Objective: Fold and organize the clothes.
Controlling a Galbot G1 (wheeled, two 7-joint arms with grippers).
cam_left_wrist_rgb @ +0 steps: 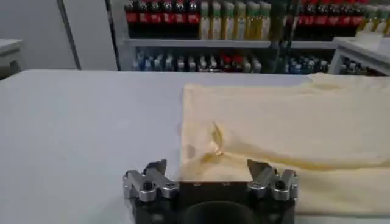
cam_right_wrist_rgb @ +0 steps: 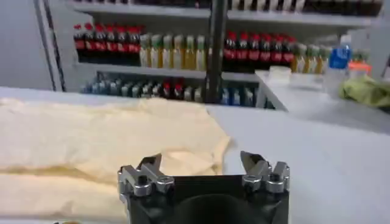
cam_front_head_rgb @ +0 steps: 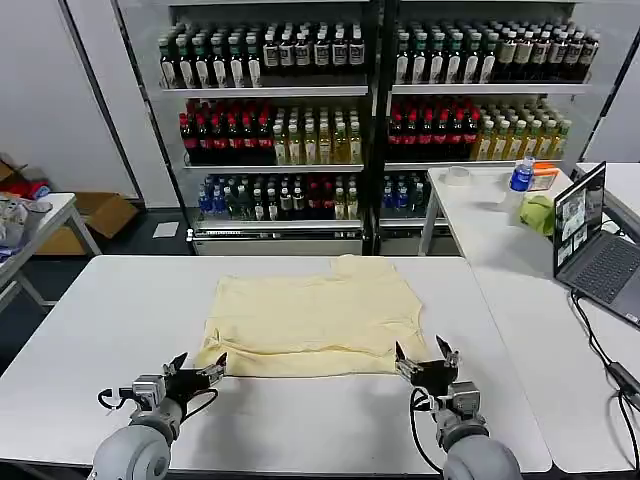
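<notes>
Though folded, T-shirt crosswise, neck rightward

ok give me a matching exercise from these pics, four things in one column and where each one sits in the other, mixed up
Things:
1. cream T-shirt
2. left gripper
3. right gripper
4. laptop

Places or states:
A. open, at the shirt's near right corner
B. on the side table to the robot's right
C. spread out with its near edge folded over, middle of the white table
D. open, at the shirt's near left corner

Pairs: 1-C, 2-D, 3-A, 4-B
</notes>
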